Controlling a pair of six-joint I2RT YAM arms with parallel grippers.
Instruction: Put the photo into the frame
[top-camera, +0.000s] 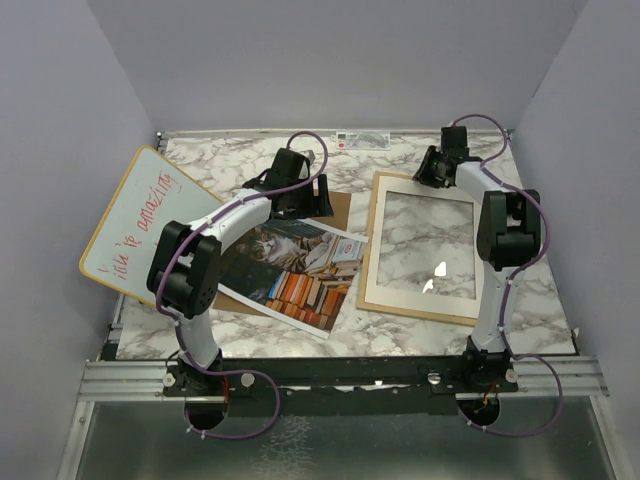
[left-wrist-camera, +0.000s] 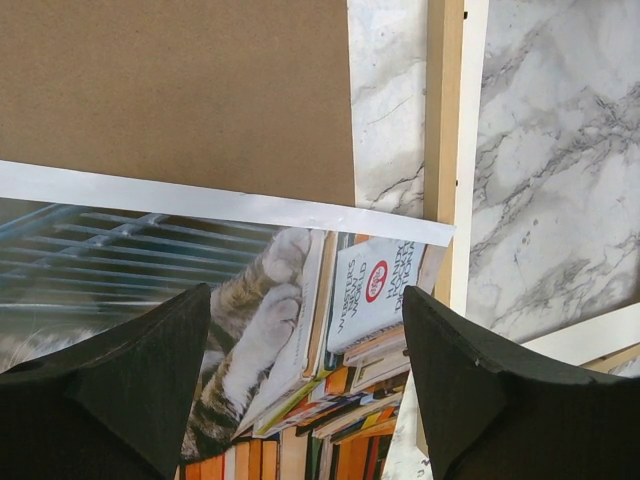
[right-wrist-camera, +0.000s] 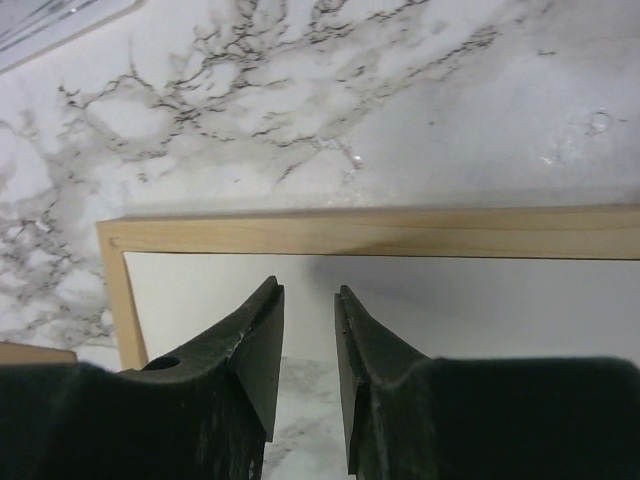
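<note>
**Flat print, little to grip**

The left gripper (left-wrist-camera: 300, 385) hovers with fingers spread wide and empty over the photo (left-wrist-camera: 290, 300). The photo lies face up, partly on the brown backing board (left-wrist-camera: 170, 90), with its corner reaching the frame (left-wrist-camera: 443, 120). Pinching such flat paper may crease it or drag the board. The right gripper (right-wrist-camera: 308, 345), narrowly parted and empty, hangs over the frame's far rail and could nudge it.

The frame (right-wrist-camera: 400, 232) is showing pale, matt wood around a clear pane (top-camera: 430, 235) that is catching glare. The photo (top-camera: 295, 275) is looking like smooth paper, perhaps slightly glossy. The board (left-wrist-camera: 180, 90) is showing matt brown fibreboard. The surface (right-wrist-camera: 300, 100) is showing a smooth, marble-patterned finish.
</note>
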